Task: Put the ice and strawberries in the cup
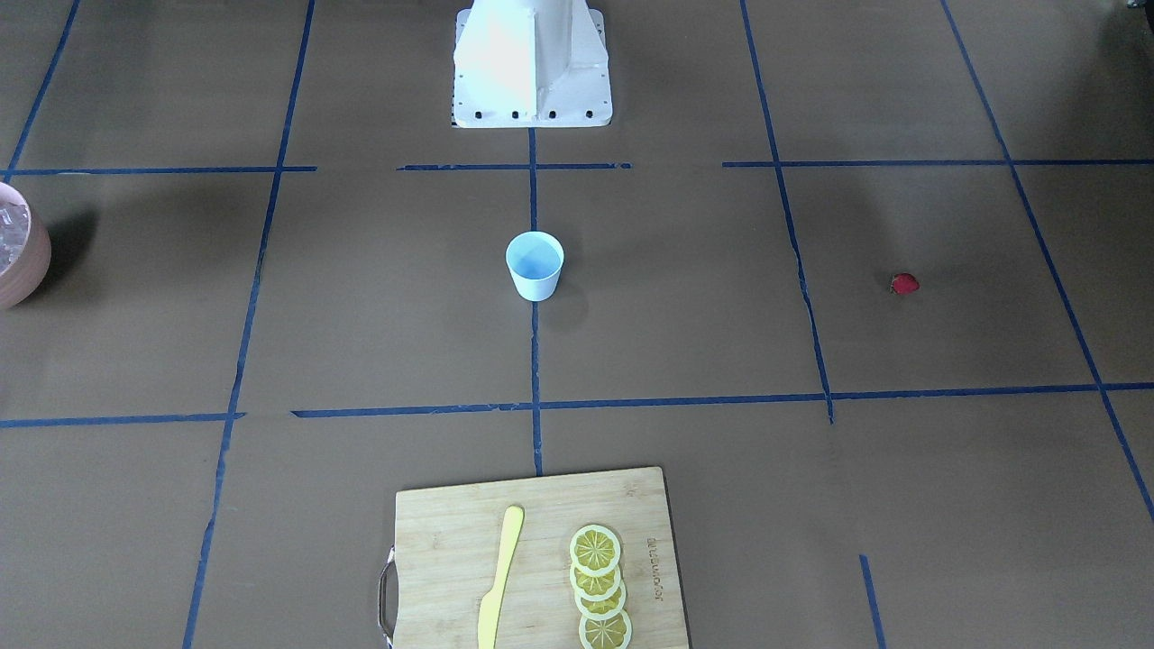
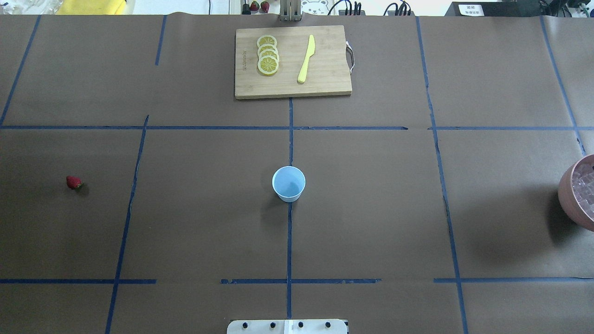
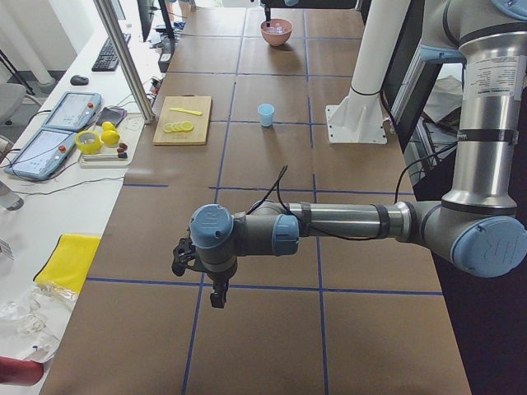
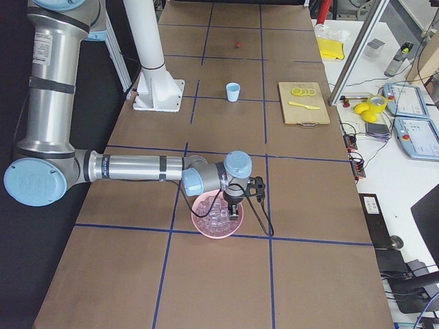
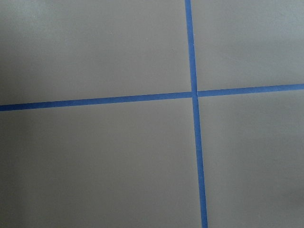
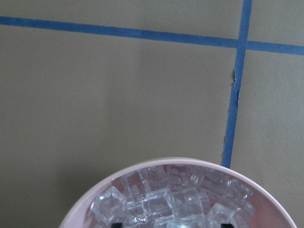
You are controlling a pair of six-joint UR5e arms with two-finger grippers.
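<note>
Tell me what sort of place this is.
Probably a robotics lab, not a kitchen: the table is papered brown and gridded with blue tape, a robot arm reaches over it, and teach pendants lie on the side bench.

left arm: near and large; enters at 3 o'clock, forearm level, reaching toward 9 o'clock.
left gripper [image 3: 216, 295]: points down above the brown table [image 3: 272, 346], not touching it; finger gap unreadable.
cup [image 3: 265, 114]: upright, at 12 o'clock from the left gripper, well apart.
cutting board [image 3: 183, 120]: at 9 o'clock of the cup; lemon slices [image 3: 179, 127] and yellow knife [image 3: 188, 111] lie on it.
white base [image 3: 356, 123]: at 3 o'clock of the cup.
pink bowl [image 3: 277, 33]: at 12 o'clock of the cup, far end.
ice [image 3: 277, 29]: whitish fill in the bowl; single cubes not resolved.
right gripper [image 3: 268, 11]: dark, small, at the bowl's 11 o'clock; contact unclear.
</note>
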